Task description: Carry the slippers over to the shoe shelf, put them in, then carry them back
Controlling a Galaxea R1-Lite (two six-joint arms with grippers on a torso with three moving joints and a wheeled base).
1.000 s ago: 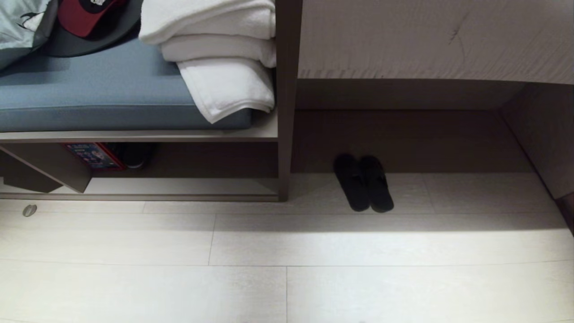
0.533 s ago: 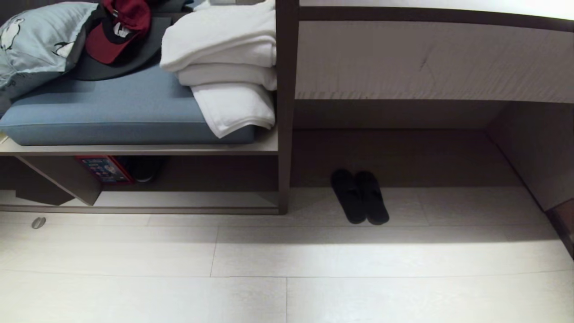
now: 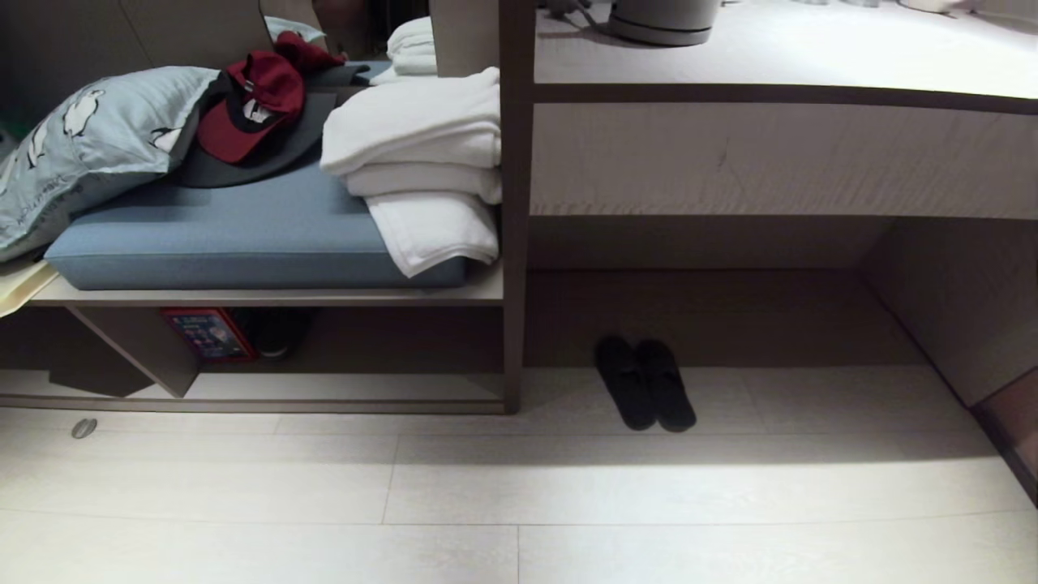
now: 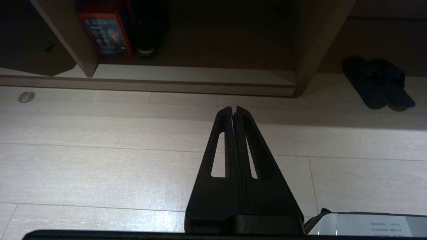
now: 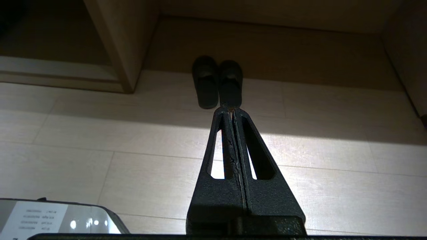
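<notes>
The floor [image 3: 568, 503] of pale planks fills the near half of the head view. On its far side stands the desk [image 3: 770, 154], its open recess reaching down to the floor. To the left of the desk's upright post is the bench [image 3: 268, 294], carrying a blue cushion [image 3: 235, 235]. Under the bench, and so also left of that post, is the shelf [image 3: 340, 385], a low cubby with a raised light bottom plank and a slanted divider. Deep in the shelf stand a red box [image 3: 207, 334] and a black shoe [image 3: 280, 332] beside it.

On the cushion, against the post, lies a stack of white towels [image 3: 422, 162]; further left of the post are a pillow [image 3: 97, 154] and a red cap [image 3: 251, 105].

The slippers [image 3: 645, 383] lie side by side, touching, on the floor at the mouth of the desk recess, just right of the post, toes pointing inward.

The left gripper [image 4: 234, 110] hangs above bare floor in front of the shelf, fingers pressed together, holding nothing. The right gripper [image 5: 231, 108] hangs above the floor short of the slippers, also closed and empty.

A small metal disc [image 3: 83, 427] sits in the floor, far left of the post.
</notes>
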